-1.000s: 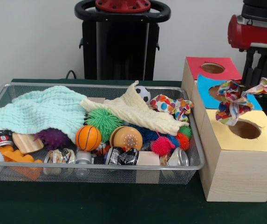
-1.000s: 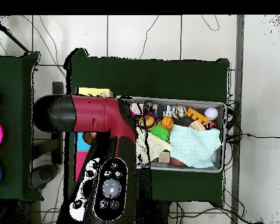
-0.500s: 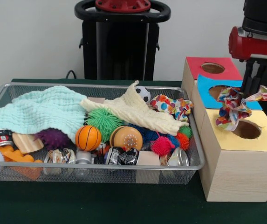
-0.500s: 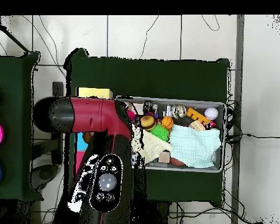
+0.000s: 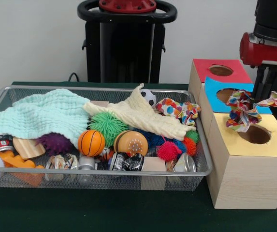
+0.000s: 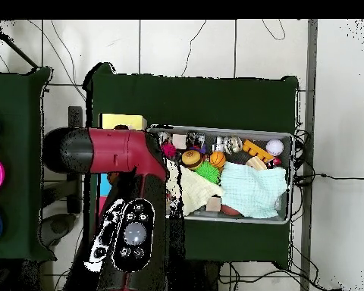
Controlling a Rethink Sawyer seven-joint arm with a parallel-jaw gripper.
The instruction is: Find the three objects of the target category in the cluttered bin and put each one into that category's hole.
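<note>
My gripper (image 5: 267, 98) hangs at the right, over the wooden box, shut on a multicoloured patterned cloth (image 5: 244, 110). The cloth dangles just above the round hole (image 5: 255, 135) in the yellow top, its lower end near the hole's left rim. Holes also open in the blue top (image 5: 224, 94) and the red top (image 5: 221, 70). In the wire bin (image 5: 202, 172) lie a mint cloth (image 5: 41, 116), a cream cloth (image 5: 138, 116) and a polka-dot cloth (image 5: 178, 109). From overhead, the red arm (image 6: 120, 151) hides the gripper and most of the box.
The bin also holds spiky balls (image 5: 108, 126), a small basketball (image 5: 91, 142), cans (image 5: 126, 162), wooden blocks (image 5: 153, 164) and orange toys (image 5: 17, 162). The box's yellow end (image 6: 123, 120) shows beside the bin (image 6: 290, 178) from overhead. The black pedestal (image 5: 124, 43) stands behind.
The gripper has sunk a little with the patterned cloth, bringing it closer to the yellow hole. From overhead the arm has swung slightly. The bin's contents have not moved.
</note>
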